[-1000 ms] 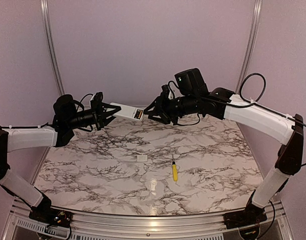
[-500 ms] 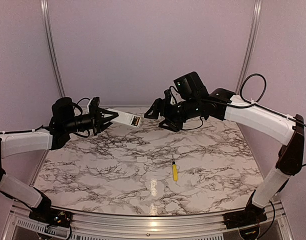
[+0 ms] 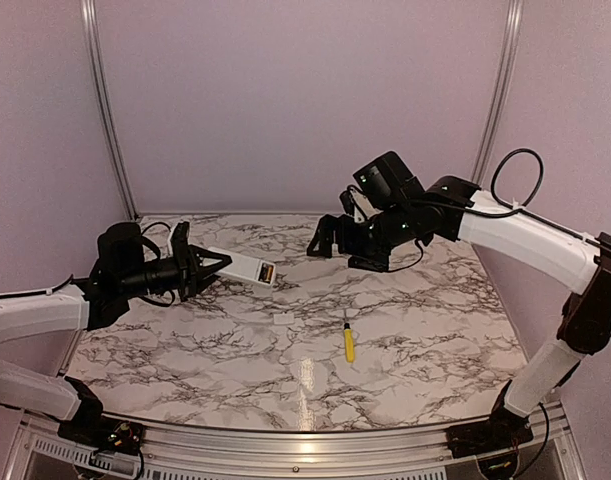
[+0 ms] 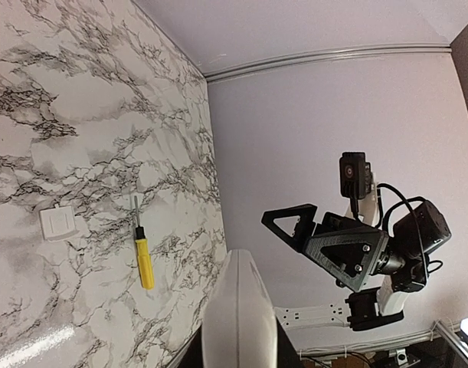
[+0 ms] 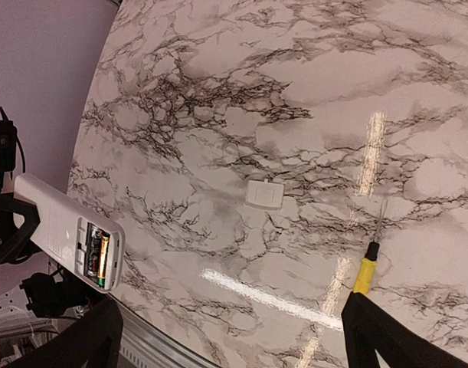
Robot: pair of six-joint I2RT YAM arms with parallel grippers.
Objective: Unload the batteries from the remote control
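Observation:
My left gripper (image 3: pixel 217 264) is shut on the near end of the white remote control (image 3: pixel 242 266) and holds it level above the left of the table. The remote's open recess faces the right arm, and the batteries (image 5: pixel 100 255) sit inside it, dark with a brassy stripe. In the left wrist view the remote control (image 4: pixel 239 310) fills the space between the jaws. My right gripper (image 3: pixel 341 250) hangs open and empty, a short way right of the remote's free end. In the right wrist view its fingers (image 5: pixel 393 337) frame the battery cover and the screwdriver on the table.
A small white battery cover (image 3: pixel 283 318) lies on the marble table (image 3: pixel 425 340) near the middle. A yellow-handled screwdriver (image 3: pixel 348 343) lies just right of it. Purple walls close in the back and sides.
The right gripper has opened wide and pulled back to the right, away from the remote's end. The left arm has lowered the remote toward the table, still gripping it.

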